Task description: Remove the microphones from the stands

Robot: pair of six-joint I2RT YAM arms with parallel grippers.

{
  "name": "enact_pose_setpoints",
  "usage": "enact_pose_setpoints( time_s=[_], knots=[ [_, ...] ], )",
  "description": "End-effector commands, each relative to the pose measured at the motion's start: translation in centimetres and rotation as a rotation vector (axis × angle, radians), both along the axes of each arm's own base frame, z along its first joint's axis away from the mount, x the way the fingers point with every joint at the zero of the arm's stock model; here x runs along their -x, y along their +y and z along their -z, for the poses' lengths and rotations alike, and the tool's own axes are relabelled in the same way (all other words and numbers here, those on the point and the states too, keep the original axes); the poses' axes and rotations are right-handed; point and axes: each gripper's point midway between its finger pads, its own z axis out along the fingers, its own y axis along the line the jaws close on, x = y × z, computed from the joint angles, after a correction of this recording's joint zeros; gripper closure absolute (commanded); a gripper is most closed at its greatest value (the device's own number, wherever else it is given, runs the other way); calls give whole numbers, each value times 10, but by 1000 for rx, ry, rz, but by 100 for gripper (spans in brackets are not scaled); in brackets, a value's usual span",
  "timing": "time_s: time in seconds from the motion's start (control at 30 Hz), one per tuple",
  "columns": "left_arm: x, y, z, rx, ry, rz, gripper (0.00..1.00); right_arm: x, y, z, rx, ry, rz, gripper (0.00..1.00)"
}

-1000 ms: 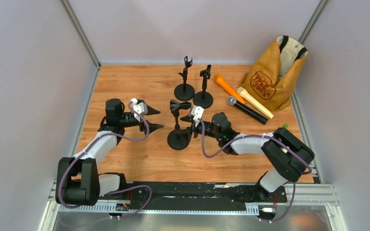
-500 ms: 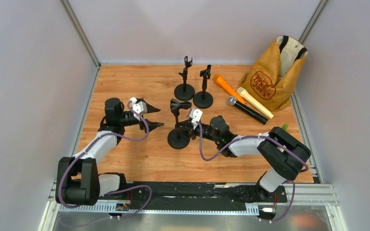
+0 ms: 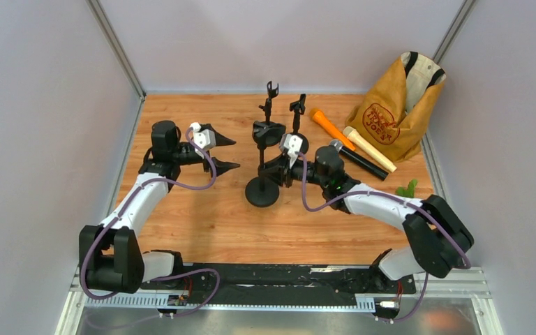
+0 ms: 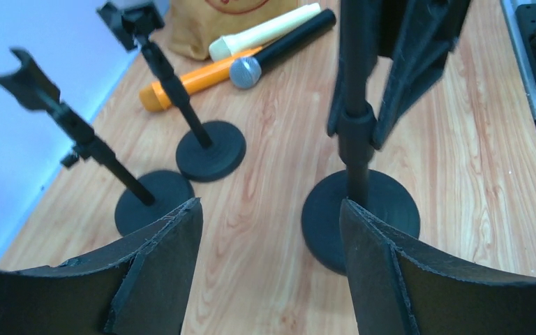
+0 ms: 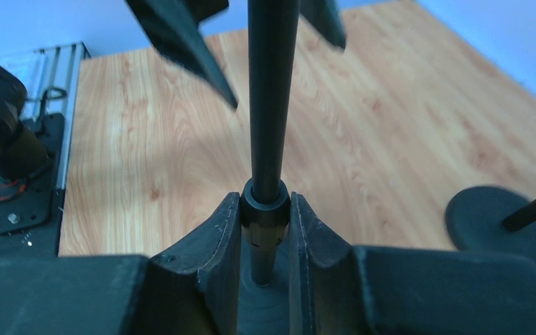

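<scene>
A wood-grain surface carries a tan cloth bag at its far right corner. An orange microphone, a cream microphone and a black microphone lie side by side just left of the bag. Two black stands rise farther left of the bag, and a third stand is held up left of it and nearer. A small green object lies just in front of the bag.

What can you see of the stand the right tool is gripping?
The stand is matte black, with a round flat base, a thin pole with a collar, and a forked clip on top that looks empty. It is upright near the middle of the wood table, with its base lifted off it. The right tool is shut on the pole at the collar, one finger on either side. Nothing else touches it.
</scene>
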Motion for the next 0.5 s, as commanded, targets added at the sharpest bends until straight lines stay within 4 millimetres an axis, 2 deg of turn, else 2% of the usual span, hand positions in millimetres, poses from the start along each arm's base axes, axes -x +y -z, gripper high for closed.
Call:
enact_pose_setpoints(
  time_s=[0.0,0.13,0.23,0.33,0.47],
  knots=[
    [14,-18,-27,5,-59,100,22,7,-7,-105,-130,-119,-87,100],
    [33,-43,-41,13,-52,194,21,8,-16,-135,-143,-124,-118,100],
    [44,-59,-46,18,-30,236,21,15,-18,-147,-154,-119,-148,100],
    [57,-78,-44,23,3,277,20,24,-19,-151,-185,-112,-179,100],
    [68,-92,-43,49,55,309,20,33,-21,-149,-195,-109,-208,100]
  ],
)
